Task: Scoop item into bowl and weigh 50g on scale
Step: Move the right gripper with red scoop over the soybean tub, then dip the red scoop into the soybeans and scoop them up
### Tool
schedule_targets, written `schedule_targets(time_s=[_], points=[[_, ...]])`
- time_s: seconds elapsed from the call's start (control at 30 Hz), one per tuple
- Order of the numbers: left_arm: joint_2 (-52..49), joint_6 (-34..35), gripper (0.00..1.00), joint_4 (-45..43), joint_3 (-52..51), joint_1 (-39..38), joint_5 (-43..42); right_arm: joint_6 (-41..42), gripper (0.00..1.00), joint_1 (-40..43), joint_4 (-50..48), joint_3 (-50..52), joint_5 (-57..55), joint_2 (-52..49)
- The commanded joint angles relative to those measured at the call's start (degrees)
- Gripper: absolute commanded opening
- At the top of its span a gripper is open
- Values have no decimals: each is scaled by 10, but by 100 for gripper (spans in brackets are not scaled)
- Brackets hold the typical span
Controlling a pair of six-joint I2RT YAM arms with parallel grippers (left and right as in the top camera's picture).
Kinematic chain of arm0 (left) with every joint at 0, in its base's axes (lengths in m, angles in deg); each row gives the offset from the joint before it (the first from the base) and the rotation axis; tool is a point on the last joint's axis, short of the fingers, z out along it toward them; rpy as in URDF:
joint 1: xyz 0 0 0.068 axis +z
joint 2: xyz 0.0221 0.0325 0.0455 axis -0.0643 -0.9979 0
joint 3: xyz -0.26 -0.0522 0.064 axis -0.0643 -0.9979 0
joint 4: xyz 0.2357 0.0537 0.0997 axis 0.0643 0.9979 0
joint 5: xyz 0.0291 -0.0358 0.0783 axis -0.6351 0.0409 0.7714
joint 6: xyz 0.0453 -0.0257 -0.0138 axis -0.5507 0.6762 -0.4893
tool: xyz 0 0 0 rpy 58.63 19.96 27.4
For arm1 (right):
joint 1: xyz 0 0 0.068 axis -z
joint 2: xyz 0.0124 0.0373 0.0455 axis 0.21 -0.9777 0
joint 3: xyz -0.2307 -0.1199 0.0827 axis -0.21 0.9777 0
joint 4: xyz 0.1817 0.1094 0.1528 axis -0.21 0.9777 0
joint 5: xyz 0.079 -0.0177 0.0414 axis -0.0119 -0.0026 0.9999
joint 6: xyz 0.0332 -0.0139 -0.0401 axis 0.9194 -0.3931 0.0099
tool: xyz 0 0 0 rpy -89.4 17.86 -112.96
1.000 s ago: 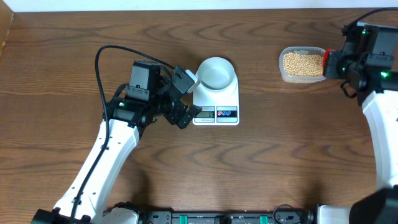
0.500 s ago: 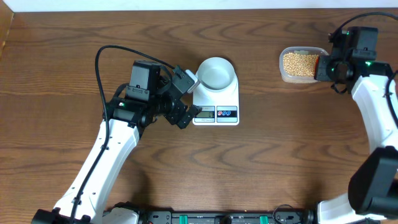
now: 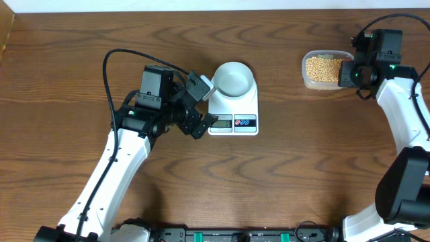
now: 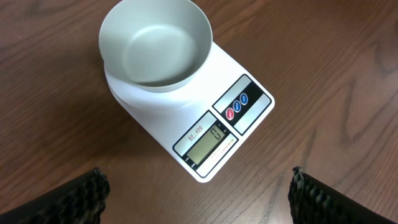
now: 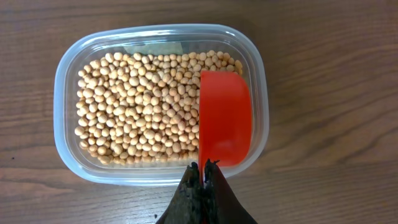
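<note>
Near left: the left gripper rests with jaws spread wide and empty, just left of the scale. From there its camera looks straight at the display, probably so the reading can be watched.

Centre: the scale lies flat on the table, display and buttons toward the near side. The bowl sits on its far end, upright and empty (the display appears to read zero, though the digits are small). No weighing has begun.

Far right: the right gripper, jaws closed on the handle of a red scoop, holds the scoop on its side, mouth facing left, along the right side of a clear tub. The beans all lie in this tub, well apart from the bowl. The scoop looks empty and placed to dig in; whether it touches the beans cannot be told.
</note>
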Motion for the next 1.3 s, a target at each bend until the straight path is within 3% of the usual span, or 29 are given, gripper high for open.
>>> schedule_targets(time_s=[0.0,0.63,1.27], points=[[0,-6,95,0,-4,0,-3,-4,1,2,-3,2,-9,1],[0,-6,95,0,-4,0,-3,4,1,2,-16,2,-8,-48],[0,-6,95,0,-4,0,-3,14,2,2,4,2,78,-52]])
